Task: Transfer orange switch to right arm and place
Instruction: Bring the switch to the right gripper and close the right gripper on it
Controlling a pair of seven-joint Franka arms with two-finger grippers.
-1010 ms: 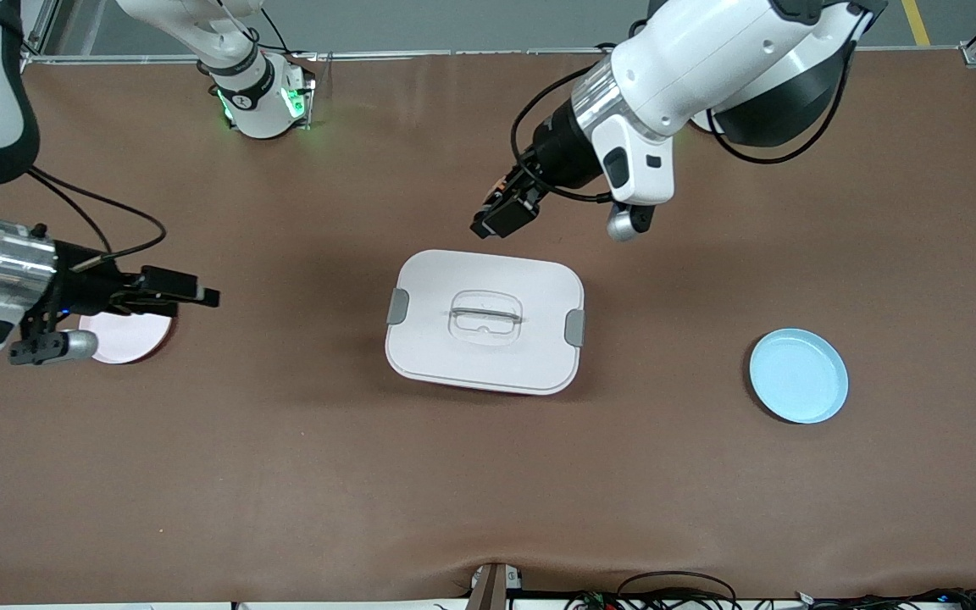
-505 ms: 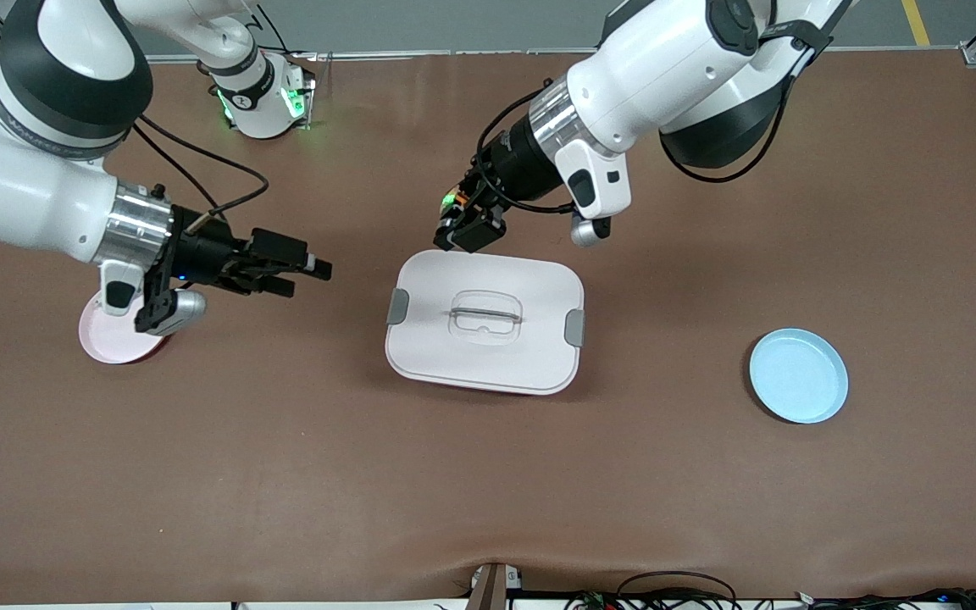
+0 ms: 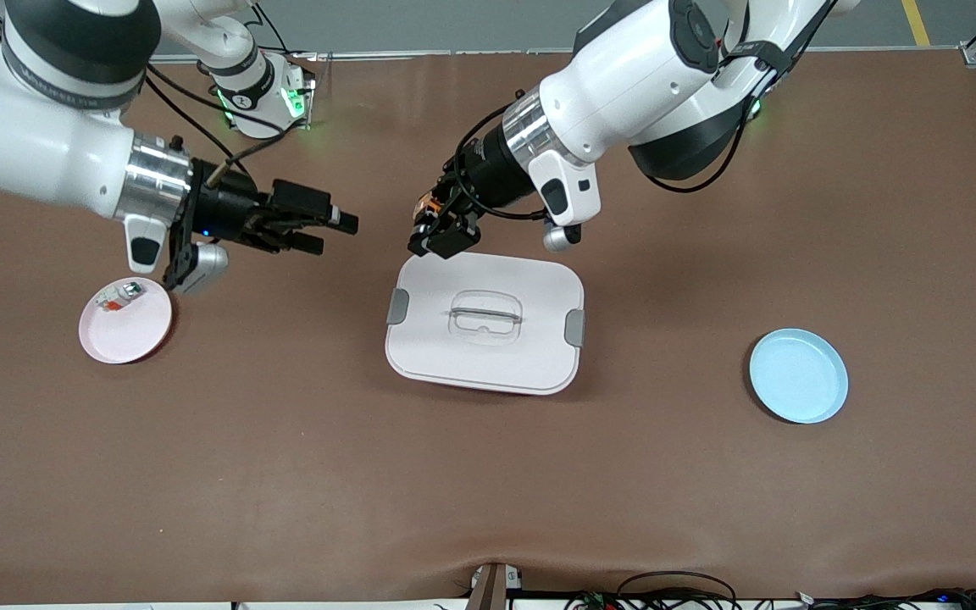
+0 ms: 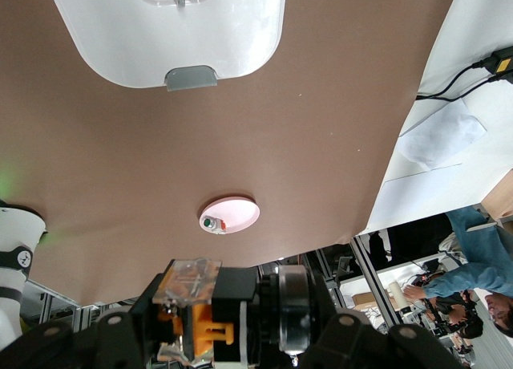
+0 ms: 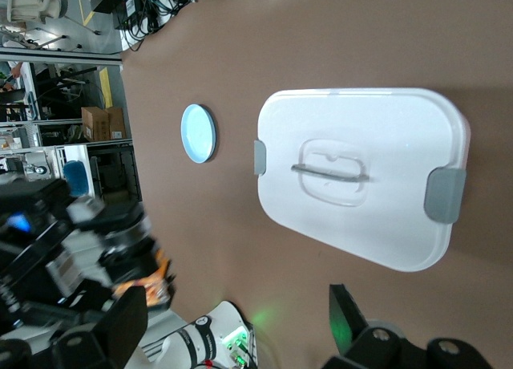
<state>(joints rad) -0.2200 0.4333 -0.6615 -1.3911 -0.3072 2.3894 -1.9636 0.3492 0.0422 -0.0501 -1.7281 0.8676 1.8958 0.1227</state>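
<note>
We see the white lidded container [image 4: 168, 28] at upper left, the pink plate [image 4: 232, 214] mid-frame on the brown bench [image 4: 96, 168], the left end effector [image 4: 192, 325] clamping the orange switch [image 4: 207, 329] at bottom.

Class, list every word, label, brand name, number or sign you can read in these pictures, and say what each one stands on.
Lettering along the dark band of the right arm: too blurred to read.
Small round mark on a base at the table's edge: too small to read.
Lid, pink plate, blue plate: no text.
Nothing else is legible.
</note>
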